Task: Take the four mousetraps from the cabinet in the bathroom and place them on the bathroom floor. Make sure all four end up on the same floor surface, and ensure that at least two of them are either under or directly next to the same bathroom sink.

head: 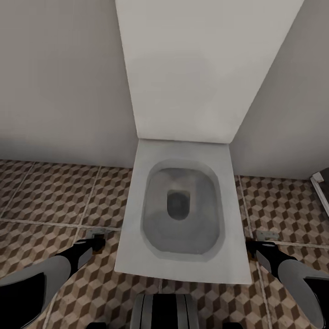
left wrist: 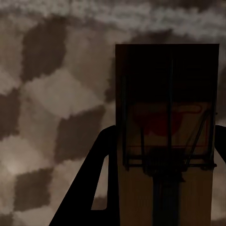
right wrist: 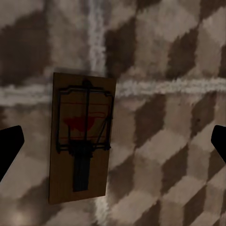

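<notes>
One mousetrap (left wrist: 167, 117), tan wood with a dark wire bar and a red mark, sits between the dark fingers (left wrist: 94, 179) of my left gripper (head: 96, 244), which is shut on it just above the cube-patterned bathroom floor (head: 45, 196). A second mousetrap (right wrist: 82, 141) lies flat on the tiles across a grout line. My right gripper (right wrist: 113, 141) hangs over it, open, its fingertips far apart at either side. In the head view this trap (head: 267, 235) shows as a small brown bit at the fingertips of the right gripper (head: 257, 249). The cabinet and the sink are out of view.
A white toilet (head: 183, 205) stands straight ahead between my two arms, its bowl open, backed by a tall white panel (head: 201, 68) and pale walls. A dark opening with a white frame (head: 320, 183) is at the far right edge.
</notes>
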Controlling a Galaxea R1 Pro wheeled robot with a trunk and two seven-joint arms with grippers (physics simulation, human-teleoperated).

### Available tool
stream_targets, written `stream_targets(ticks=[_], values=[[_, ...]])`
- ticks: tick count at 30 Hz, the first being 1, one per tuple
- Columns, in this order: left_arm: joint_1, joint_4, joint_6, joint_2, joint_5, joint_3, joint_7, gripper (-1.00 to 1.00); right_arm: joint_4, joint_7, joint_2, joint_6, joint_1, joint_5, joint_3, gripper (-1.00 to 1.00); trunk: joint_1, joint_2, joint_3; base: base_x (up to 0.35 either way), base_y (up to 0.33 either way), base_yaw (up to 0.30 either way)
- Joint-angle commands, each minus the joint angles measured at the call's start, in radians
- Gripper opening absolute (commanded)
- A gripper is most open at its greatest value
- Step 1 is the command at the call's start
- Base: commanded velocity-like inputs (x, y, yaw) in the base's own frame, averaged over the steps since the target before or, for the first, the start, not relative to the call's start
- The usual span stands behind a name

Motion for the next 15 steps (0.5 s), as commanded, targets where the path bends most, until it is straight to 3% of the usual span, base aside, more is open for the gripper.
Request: stream_targets(ticks=[1, 9, 15], values=[[0.0, -0.002, 0.002, 0.0, 0.005, -0.008, 0.007, -1.0, -0.001, -0.002, 0.0, 0.005, 0.0, 0.001, -0.001, 1.0, 0.0, 0.0, 0.0, 0.0, 0.0, 0.0], [0.0, -0.002, 0.002, 0.0, 0.005, -0.008, 0.007, -1.0, -0.001, -0.002, 0.0, 0.005, 0.0, 0.001, -0.001, 1.0, 0.0, 0.0, 0.0, 0.0, 0.0, 0.0], [0.0, -0.002, 0.002, 0.0, 0.006, -0.008, 0.007, -1.0, -0.001, -0.002, 0.0, 0.005, 0.0, 0.001, -0.001, 1.0, 0.003, -0.002, -0.024, 0.0, 0.0, 0.0]])
